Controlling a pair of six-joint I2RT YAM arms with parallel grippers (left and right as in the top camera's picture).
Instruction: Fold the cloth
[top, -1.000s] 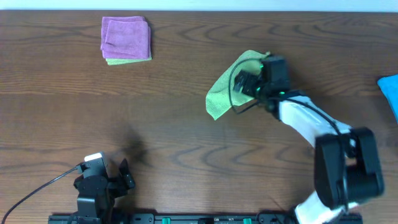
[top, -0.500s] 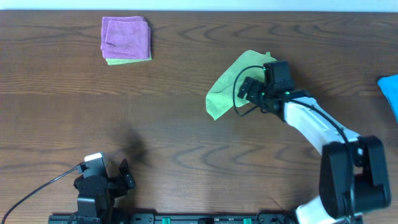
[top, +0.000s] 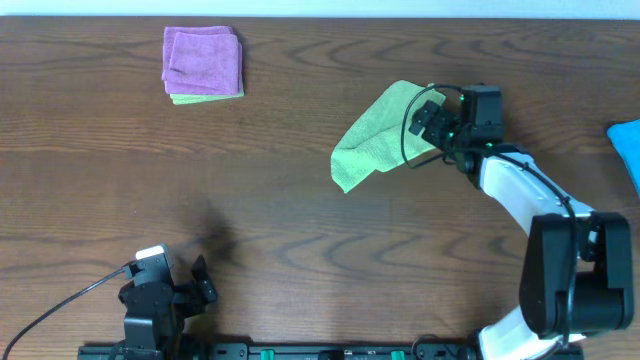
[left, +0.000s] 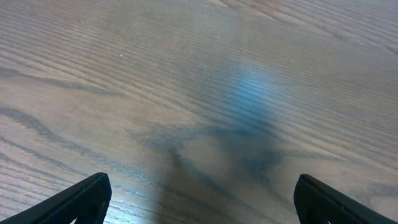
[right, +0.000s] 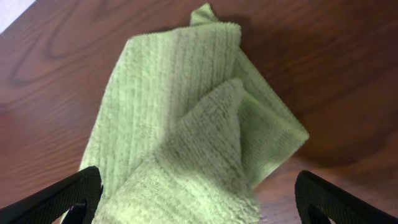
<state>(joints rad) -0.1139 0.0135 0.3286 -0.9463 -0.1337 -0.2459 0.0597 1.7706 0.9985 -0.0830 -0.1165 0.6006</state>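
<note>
The lime-green cloth lies rumpled on the dark wood table, right of centre, one flap folded over itself. In the right wrist view the cloth fills the middle, a raised fold running toward the camera. My right gripper hovers at the cloth's right edge and is open; its black fingertips stand wide on either side of the fabric, gripping nothing. My left gripper rests near the table's front left, open over bare wood.
A folded purple cloth sits at the back left on top of a green one whose edge shows beneath it. A bright blue cloth pokes in at the right edge.
My right gripper has drawn back to the right, from over the cloth's middle to its right edge. The cloth's shape is almost the same. The left arm is still.
</note>
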